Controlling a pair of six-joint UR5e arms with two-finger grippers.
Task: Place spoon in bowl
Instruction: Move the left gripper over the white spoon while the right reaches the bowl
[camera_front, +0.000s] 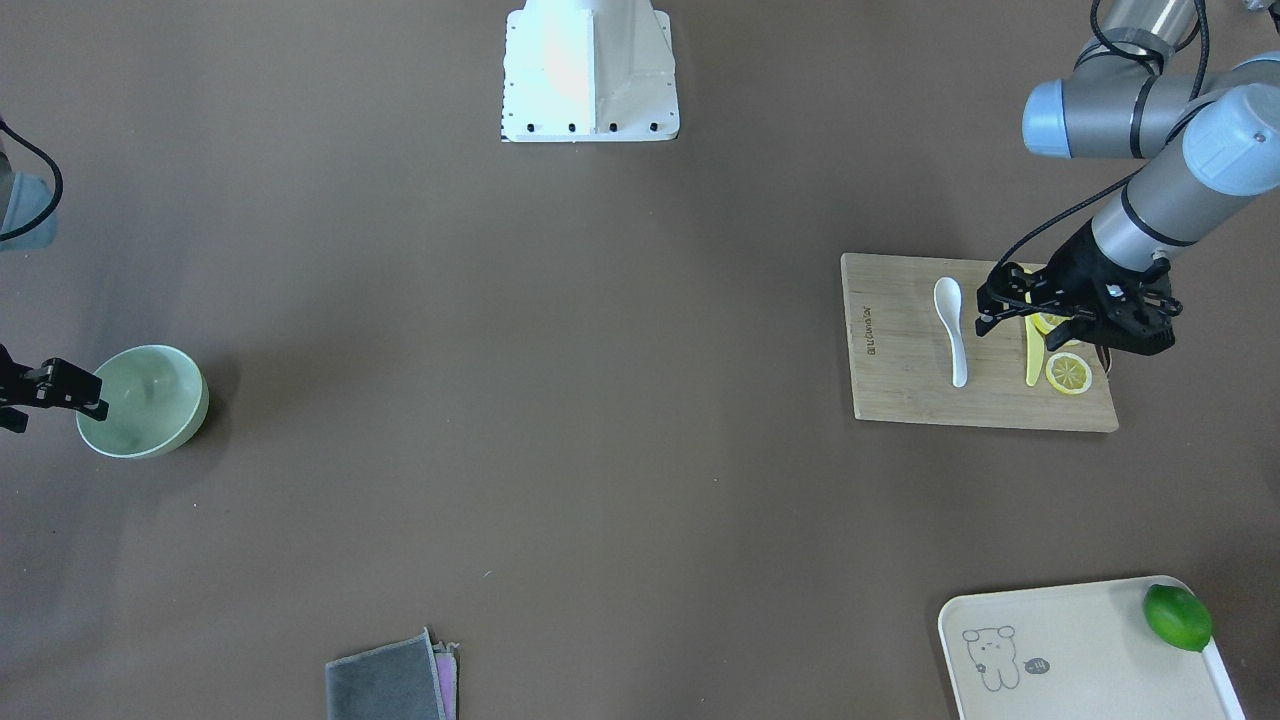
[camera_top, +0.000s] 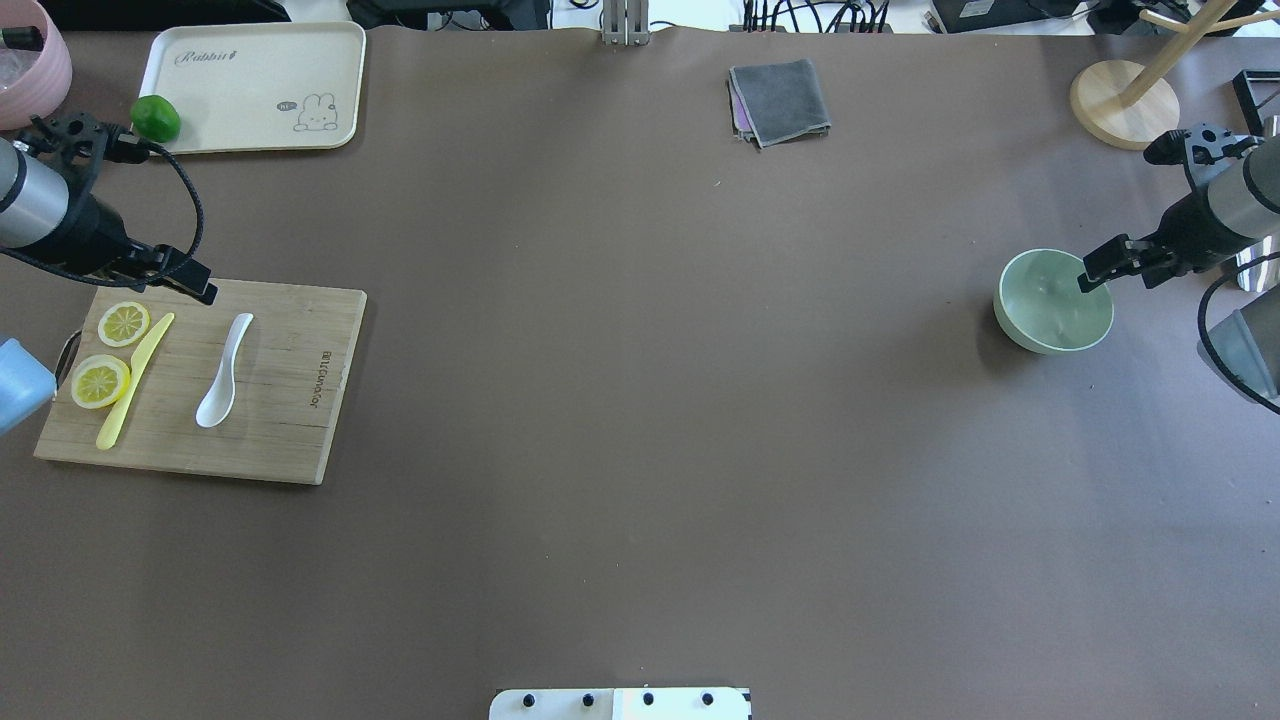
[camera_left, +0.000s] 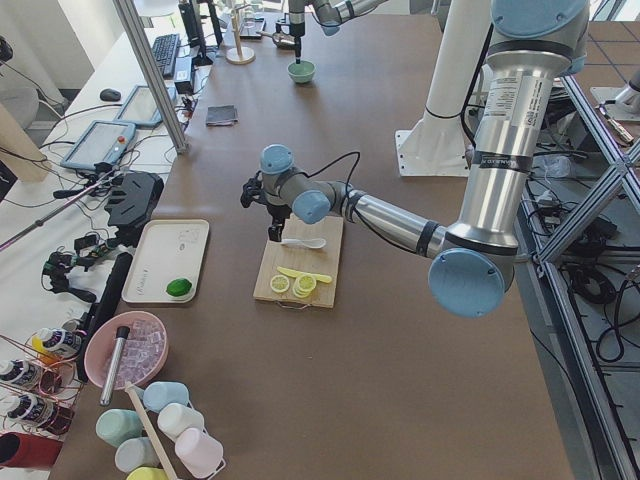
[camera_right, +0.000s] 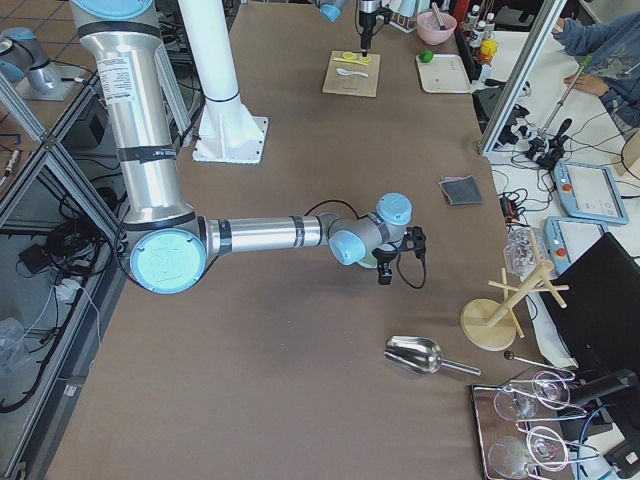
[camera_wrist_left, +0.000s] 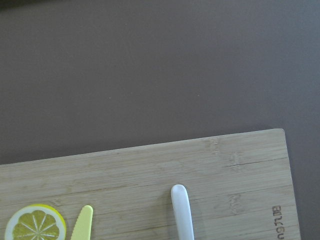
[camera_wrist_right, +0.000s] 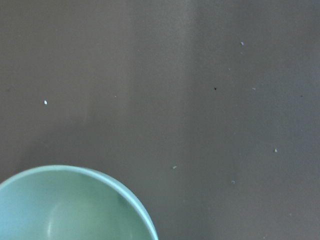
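Note:
The white spoon (camera_front: 955, 335) lies on a wooden cutting board (camera_front: 900, 385), its scoop toward the robot; it also shows in the overhead view (camera_top: 225, 375) and its handle tip in the left wrist view (camera_wrist_left: 182, 212). My left gripper (camera_front: 985, 308) hovers over the board's far edge, just beyond the spoon's handle (camera_top: 200, 292), and looks open and empty. The mint-green bowl (camera_top: 1050, 305) stands far off on the table's right side (camera_front: 150, 405). My right gripper (camera_top: 1092, 278) hovers at the bowl's far rim, looks open, holds nothing.
A yellow knife (camera_top: 130, 385) and two lemon slices (camera_top: 100, 381) lie on the board beside the spoon. A cream tray (camera_top: 250, 70) with a lime (camera_top: 156, 118), a grey cloth (camera_top: 780, 100) and a wooden stand (camera_top: 1125, 105) line the far edge.

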